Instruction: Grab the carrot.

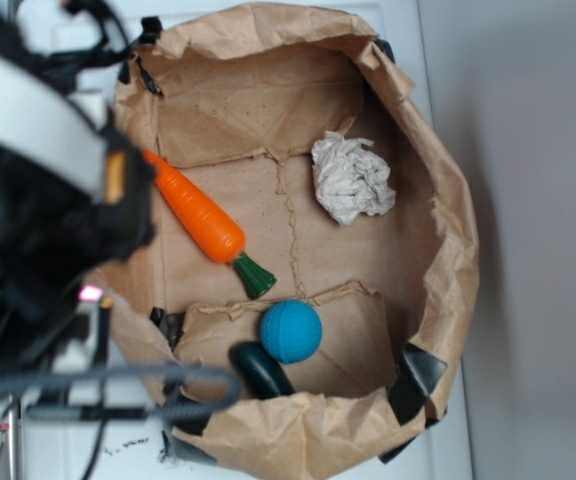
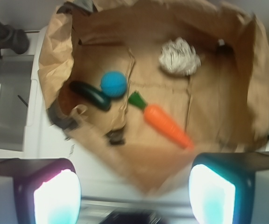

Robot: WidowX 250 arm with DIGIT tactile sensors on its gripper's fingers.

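Lying flat on the brown paper liner (image 1: 218, 110), the carrot (image 1: 200, 217) is seen tip toward the arm and stem near the blue ball (image 1: 291, 331), untouched, while the claw (image 2: 134, 189) is held spread, well above, presumably for descent.

Brown paper bag (image 1: 448, 250) (opened flat), crumpled paper wad (image 1: 352, 178), blue ball (image 1: 291, 331), dark-green rounded object (image 1: 261, 369).

You have one carrot (image 1: 196, 214), one blue ball (image 1: 291, 331), one dark-green rounded object (image 1: 261, 369) and one crumpled paper wad (image 1: 352, 178), all inside one paper bag (image 1: 448, 240).
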